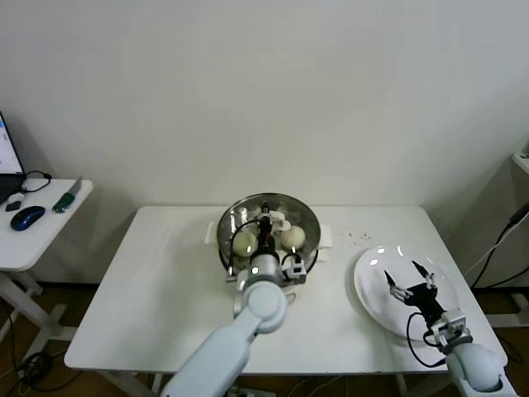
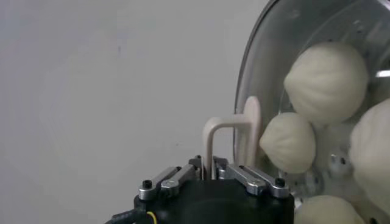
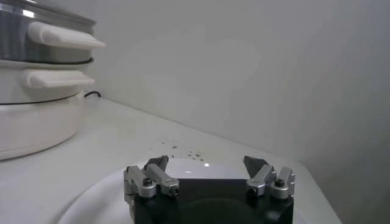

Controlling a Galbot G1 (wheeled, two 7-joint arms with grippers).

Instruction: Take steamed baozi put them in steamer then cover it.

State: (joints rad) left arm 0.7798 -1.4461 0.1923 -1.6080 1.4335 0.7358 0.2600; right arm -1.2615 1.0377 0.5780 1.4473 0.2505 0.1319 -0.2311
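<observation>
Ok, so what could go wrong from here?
The left gripper pinches the lid by its thin handle; if the lid isn't seated level, it may slip on release. Pulling away crooked could snag the handle and tug the lid off the baozi. The right gripper idles open over the plate.

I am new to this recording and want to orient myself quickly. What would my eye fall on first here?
First, the steamer at the table's middle, its glass cover on, with cream-white baozi showing through it. The left gripper is over it, at the cover's cream handle. Near the table's right edge, the open right gripper hovers over a white plate.
</observation>
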